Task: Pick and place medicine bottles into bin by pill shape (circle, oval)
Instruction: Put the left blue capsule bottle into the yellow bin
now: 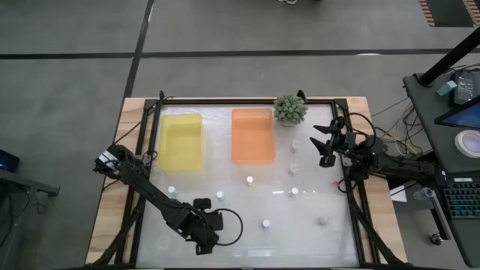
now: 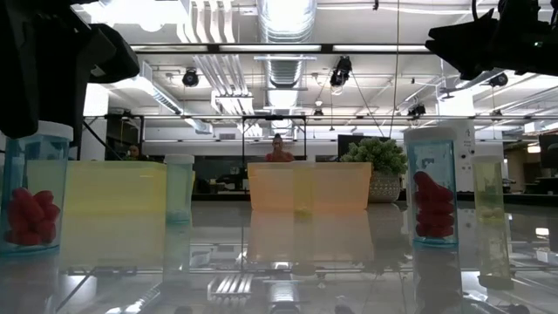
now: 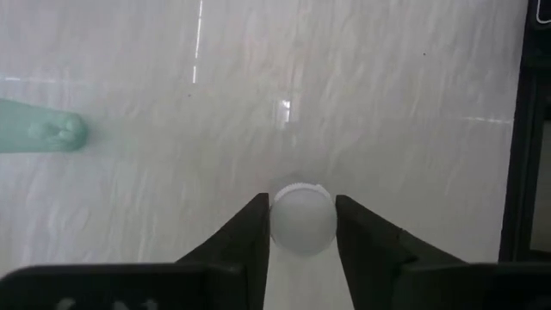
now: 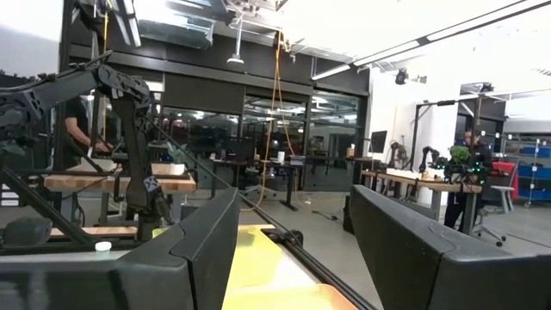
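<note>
My left gripper is near the table's front edge, pointing down, with its fingers around the white cap of a medicine bottle. In the low view this bottle is clear and bluish, with red pills inside. My right gripper is open and empty, raised above the table to the right of the orange bin. The yellow bin stands to the left of the orange one. Several other small bottles stand upright on the table, such as one near the front and one in the middle. My left gripper pinches the bottle's round white cap between its two fingers, one on each side. The fingers come from above, pointing down. The bottle is upright, and in the low view its base seems to be on the table.
A spiky green plant ball stands at the far edge, right of the orange bin. A pale green bottle lies or stands close to the held one. Loose bottles dot the table's middle and right, such as one near the right front.
</note>
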Controlling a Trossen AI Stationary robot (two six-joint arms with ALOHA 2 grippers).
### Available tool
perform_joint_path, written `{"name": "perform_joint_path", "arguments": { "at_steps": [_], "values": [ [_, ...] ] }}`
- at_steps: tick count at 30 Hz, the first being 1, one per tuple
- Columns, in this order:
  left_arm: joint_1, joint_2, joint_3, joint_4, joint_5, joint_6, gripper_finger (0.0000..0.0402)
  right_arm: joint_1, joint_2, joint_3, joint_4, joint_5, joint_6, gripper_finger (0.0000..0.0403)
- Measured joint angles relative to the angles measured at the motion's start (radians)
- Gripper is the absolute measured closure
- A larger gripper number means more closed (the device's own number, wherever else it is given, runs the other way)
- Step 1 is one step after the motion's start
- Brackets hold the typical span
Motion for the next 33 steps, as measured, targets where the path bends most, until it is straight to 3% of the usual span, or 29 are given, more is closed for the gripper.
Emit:
{"name": "perform_joint_path", "arguments": {
  "at_steps": [9,17,24,33],
  "values": [
    [0.023,-0.045,0.073,-0.077,0.001,0.010,0.0309,0.000,0.000,0.000,0.000,0.000,0.000,0.0188],
    [0.133,-0.261,0.085,-0.215,-0.065,0.087,0.0311,0.000,0.000,0.000,-0.001,-0.001,0.001,0.0188],
    [0.365,-0.478,0.080,-0.446,-0.177,0.138,0.0311,0.000,0.000,0.000,-0.001,-0.001,0.003,0.0188],
    [0.772,-0.642,0.022,-0.473,-0.179,0.289,0.0311,0.000,0.000,0.000,-0.001,-0.001,-0.009,0.0188]
  ]
}}
